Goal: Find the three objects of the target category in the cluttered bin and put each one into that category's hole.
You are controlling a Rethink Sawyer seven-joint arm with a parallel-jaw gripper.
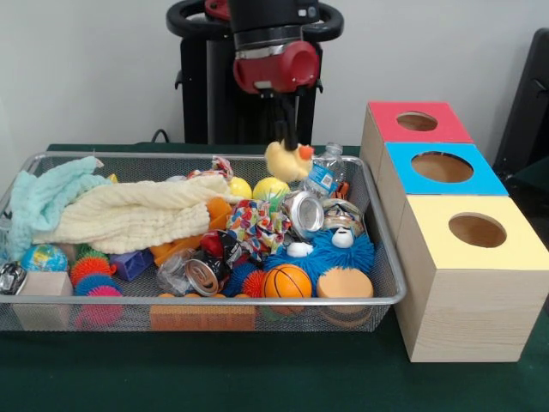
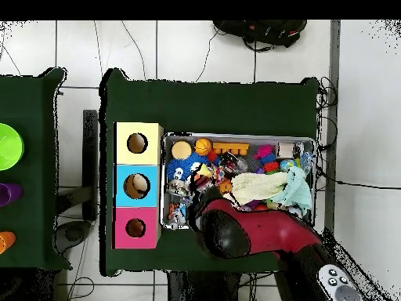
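**Rubber duck hangs from robot's grip above crowded bin**

The jaws of the gripper (image 1: 290, 137) are closed on a yellow rubber duck (image 1: 288, 160), pinching it from the top so that the toy dangles clear of the clutter, above the far right part of the wire basket (image 1: 390, 292). The red and black arm (image 2: 258, 231) reaches in over the basket's far rim in the front view.

The wire basket sits on the green table (image 1: 257, 378), and everything else is placed around it. Just to its right stand three wooden boxes in a row, each with a round hole in its lid: the yellow box (image 1: 467, 283) nearest the camera, the blue box (image 1: 437, 172) behind it, and the red box (image 1: 412, 124) farthest back.

Inside the basket, a cream towel (image 1: 129, 215) and a mint green cloth (image 1: 43, 202) cover the left half. A blue furry toy (image 1: 322, 253) with googly eyes fills the right front, with a small basketball (image 1: 286, 281) touching it at the front rim. A plastic bottle (image 1: 324, 172) leans in the far right corner, just beside the hanging duck, and a tin can (image 1: 303, 213) lies near the middle.
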